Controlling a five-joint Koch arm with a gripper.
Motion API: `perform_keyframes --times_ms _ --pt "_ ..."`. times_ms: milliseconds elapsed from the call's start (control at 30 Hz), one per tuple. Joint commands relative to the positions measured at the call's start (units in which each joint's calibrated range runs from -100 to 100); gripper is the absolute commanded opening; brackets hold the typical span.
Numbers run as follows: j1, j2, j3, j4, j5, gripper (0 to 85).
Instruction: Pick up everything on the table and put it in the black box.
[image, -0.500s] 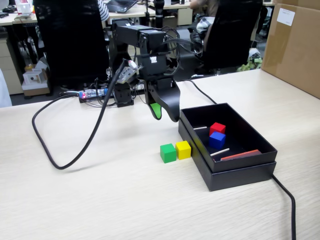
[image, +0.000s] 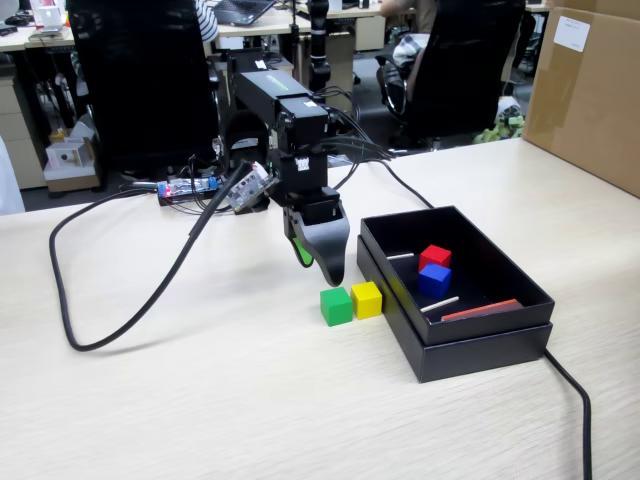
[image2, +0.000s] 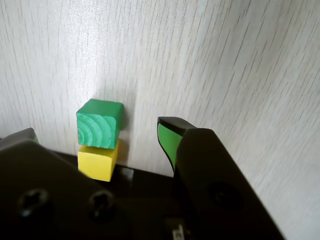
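A green cube and a yellow cube sit touching side by side on the table, just left of the black box. My gripper hangs open just above and behind them, holding nothing. In the wrist view the green cube and the yellow cube lie between the spread fingers of the gripper; the right finger has a green pad. Inside the box lie a red cube, a blue cube, a red stick and two white sticks.
A thick black cable loops across the table on the left. A second cable runs off at the front right. A cardboard box stands at the back right. Office chairs stand behind the table.
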Motion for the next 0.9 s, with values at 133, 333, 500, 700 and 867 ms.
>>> perform_keyframes --times_ms 133,333,500,700,867 --pt "-0.1 7.1 10.2 0.2 1.5 47.7" --pt "0.6 14.3 14.1 0.2 2.6 47.7" --pt "1.0 17.6 16.0 0.2 3.1 47.7" --pt "1.4 19.4 16.8 0.0 3.8 47.3" --pt "1.5 20.2 17.2 -0.1 4.0 38.4"
